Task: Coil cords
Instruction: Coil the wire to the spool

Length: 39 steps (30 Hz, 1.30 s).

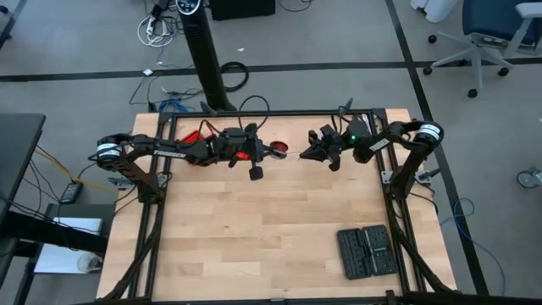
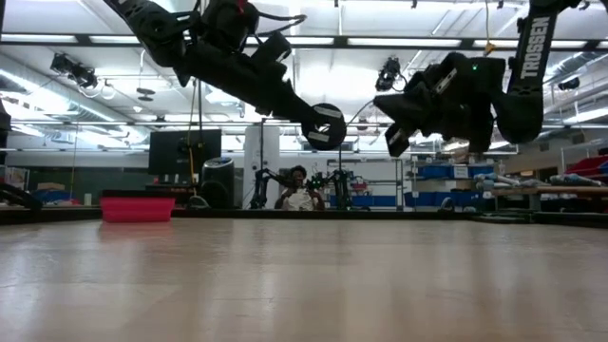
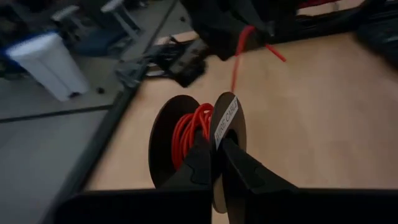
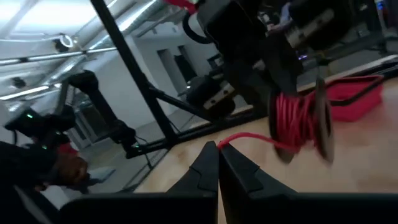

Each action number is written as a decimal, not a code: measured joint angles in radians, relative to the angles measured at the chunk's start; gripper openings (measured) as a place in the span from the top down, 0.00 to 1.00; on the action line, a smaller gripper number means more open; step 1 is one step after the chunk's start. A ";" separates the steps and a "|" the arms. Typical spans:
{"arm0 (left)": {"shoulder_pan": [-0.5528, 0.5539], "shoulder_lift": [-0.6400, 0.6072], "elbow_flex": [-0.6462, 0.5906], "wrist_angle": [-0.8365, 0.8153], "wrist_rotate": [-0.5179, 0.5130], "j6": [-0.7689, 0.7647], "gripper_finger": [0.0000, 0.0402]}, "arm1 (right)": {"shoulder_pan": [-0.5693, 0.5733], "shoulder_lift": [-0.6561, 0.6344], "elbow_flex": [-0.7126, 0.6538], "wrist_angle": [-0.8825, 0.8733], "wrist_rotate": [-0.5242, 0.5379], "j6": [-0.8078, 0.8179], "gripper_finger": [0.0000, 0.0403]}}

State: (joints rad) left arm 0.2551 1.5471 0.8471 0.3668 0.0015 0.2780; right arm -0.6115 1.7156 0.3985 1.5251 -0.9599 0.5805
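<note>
From my station I saw the left claw [image 3: 217,163] clamped on a flange of the black spool [image 3: 196,140] wound with the red wire [image 3: 189,127], held above the bench [image 1: 271,229], while the right claw [image 4: 217,163] pinched the wire's free end nearby.

"TROSSEN" printed in white down dark arm link [image 2: 538,46], seen in low view. White label [image 3: 226,118] stuck across rim of black spool [image 3: 186,146], lettering read as "WIRE CABLE", partly blurred. No other text legible.
</note>
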 joint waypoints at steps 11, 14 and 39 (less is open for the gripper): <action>-0.090 0.007 0.000 -0.048 0.023 -0.050 0.97 | 0.117 -0.011 0.068 -0.129 0.043 0.040 1.00; -0.106 0.007 0.000 -0.056 0.025 -0.050 0.97 | 0.132 -0.011 0.089 -0.137 0.048 0.046 1.00; -0.112 0.153 0.030 0.245 0.437 -0.069 0.97 | 0.184 -0.010 0.243 -0.434 -0.028 -0.193 1.00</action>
State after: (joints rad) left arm 0.1429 1.7000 0.8768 0.6114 0.4389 0.2089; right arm -0.4278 1.7058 0.6411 1.0907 -0.9879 0.3877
